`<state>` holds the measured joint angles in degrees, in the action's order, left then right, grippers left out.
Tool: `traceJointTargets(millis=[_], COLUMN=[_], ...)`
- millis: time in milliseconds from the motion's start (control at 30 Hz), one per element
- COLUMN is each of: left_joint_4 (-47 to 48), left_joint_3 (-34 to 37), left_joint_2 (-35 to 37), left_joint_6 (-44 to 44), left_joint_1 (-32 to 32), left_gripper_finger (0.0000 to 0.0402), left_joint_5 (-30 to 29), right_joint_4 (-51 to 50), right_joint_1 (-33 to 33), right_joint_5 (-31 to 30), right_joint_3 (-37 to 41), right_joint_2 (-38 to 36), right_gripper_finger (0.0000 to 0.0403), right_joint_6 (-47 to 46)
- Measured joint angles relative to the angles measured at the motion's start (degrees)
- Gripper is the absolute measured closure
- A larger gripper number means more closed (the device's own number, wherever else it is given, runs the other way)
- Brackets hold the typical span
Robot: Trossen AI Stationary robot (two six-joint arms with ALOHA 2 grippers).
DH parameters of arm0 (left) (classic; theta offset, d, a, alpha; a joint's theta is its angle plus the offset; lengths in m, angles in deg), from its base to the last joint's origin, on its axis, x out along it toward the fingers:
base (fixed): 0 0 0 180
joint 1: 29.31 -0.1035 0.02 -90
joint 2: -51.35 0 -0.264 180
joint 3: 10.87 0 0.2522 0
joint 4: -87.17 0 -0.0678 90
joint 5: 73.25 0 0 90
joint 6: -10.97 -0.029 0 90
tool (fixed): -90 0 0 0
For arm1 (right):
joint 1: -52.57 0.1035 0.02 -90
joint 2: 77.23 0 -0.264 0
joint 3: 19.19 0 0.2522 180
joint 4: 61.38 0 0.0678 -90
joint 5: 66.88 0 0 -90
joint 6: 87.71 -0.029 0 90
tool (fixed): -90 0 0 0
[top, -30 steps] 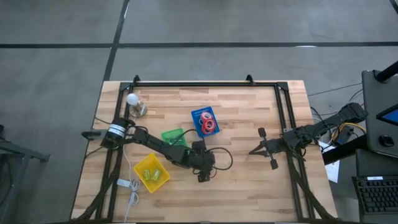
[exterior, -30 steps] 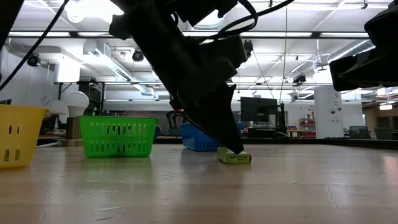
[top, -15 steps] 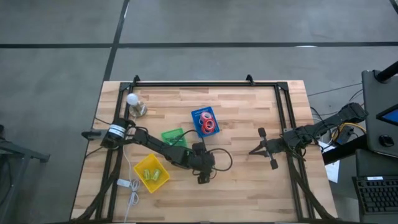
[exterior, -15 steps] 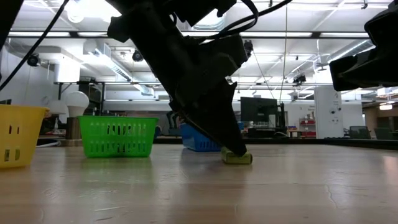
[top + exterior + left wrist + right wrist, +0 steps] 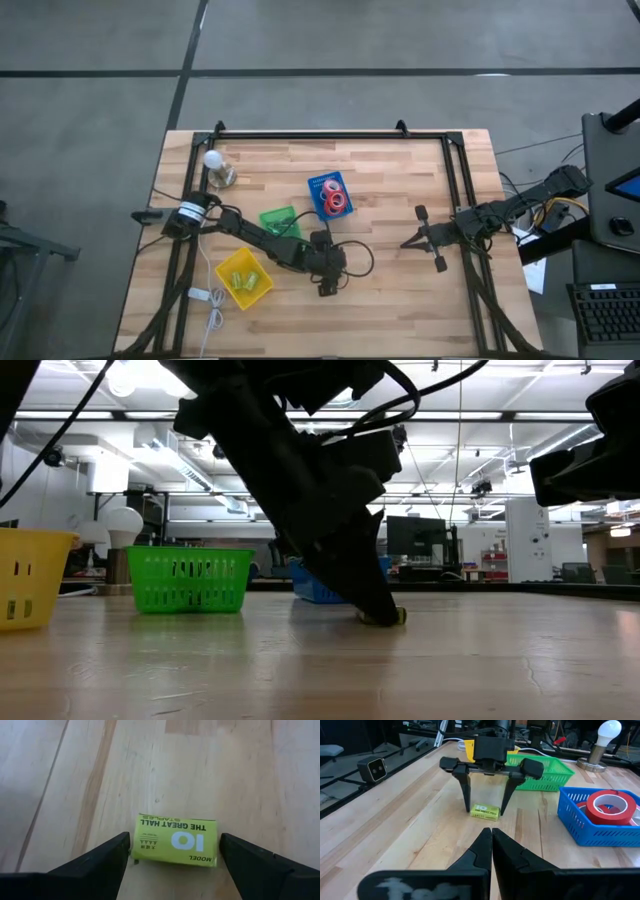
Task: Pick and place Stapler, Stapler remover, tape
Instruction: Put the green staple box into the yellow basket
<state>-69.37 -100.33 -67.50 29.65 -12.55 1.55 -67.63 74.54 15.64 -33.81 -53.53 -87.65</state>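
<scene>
So the little yellow-green box [image 5: 175,840] printed "THE GREAT HALL", "10" and "STAPLES" is lying flat on the wooden table [image 5: 400,190], near the middle and toward the front edge; the left gripper [image 5: 486,811] is right down over it with its fingers [image 5: 95,857] spread wide, one on each side of the box, tips at table level; from the left wrist view there's a sliver of gap on both sides, so nothing's clamped yet; in the low view the dark fingers hide most of the box [image 5: 392,617], only a bit of yellow pokes out; the tape [image 5: 333,201], red-pink rolls, sits in the blue bin [image 5: 321,187] a bit farther back on the table, and the right wrist view shows a big red roll [image 5: 612,806] inside that bin [image 5: 580,822]; beside it is the green bin [image 5: 277,218], just behind the left arm, and the yellow bin [image 5: 244,278] with a few yellow-green pieces in it sits toward the front left; a white light bulb on a stand [image 5: 216,166] is at the back left corner; the right gripper [image 5: 408,242] is parked well off on the right side, fingers pressed together, holding nothing.
</scene>
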Motion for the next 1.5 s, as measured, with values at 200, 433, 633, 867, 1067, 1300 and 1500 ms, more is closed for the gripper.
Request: traceJointTargets(millis=[200, 433, 633, 867, 1067, 1300, 1500], left_joint_4=[-0.18, -0.35, -0.10, 2.38, 11.21, 27.55, 38.12], left_joint_3=[0.00, 0.00, 0.21, 0.26, 0.20, 0.20, 1.70], left_joint_2=[0.13, 0.16, 1.47, 6.39, 11.90, 18.67, 23.82], left_joint_6=[0.55, 0.54, 0.52, 2.14, 7.65, 18.46, 29.91], left_joint_1=[0.00, 0.07, -0.02, 0.22, 1.71, 5.25, 10.26], left_gripper_finger=[0.0109, 0.0168, 0.0162, 0.0164, 0.0165, 0.0164, 0.0164], left_joint_5=[0.25, 0.42, 0.83, 1.84, 5.05, 10.40, 9.31], right_joint_4=[0.00, 0.00, 0.00, 0.00, 0.02, -0.01, 0.00], right_joint_1=[0.01, 0.00, 0.01, -0.01, 0.01, -0.01, 0.01], right_joint_5=[-0.02, 0.00, 0.00, 0.00, 0.00, -0.01, 0.00], right_joint_3=[0.00, 0.00, 0.00, 0.00, 0.00, 0.00, 0.00], right_joint_2=[0.02, 0.01, 0.01, 0.02, 0.02, 0.02, 0.02], right_gripper_finger=[0.0394, 0.0394, 0.0394, 0.0394, 0.0394, 0.0394, 0.0394], right_joint_6=[0.02, 0.01, 0.00, 0.02, 0.00, 0.01, 0.00])
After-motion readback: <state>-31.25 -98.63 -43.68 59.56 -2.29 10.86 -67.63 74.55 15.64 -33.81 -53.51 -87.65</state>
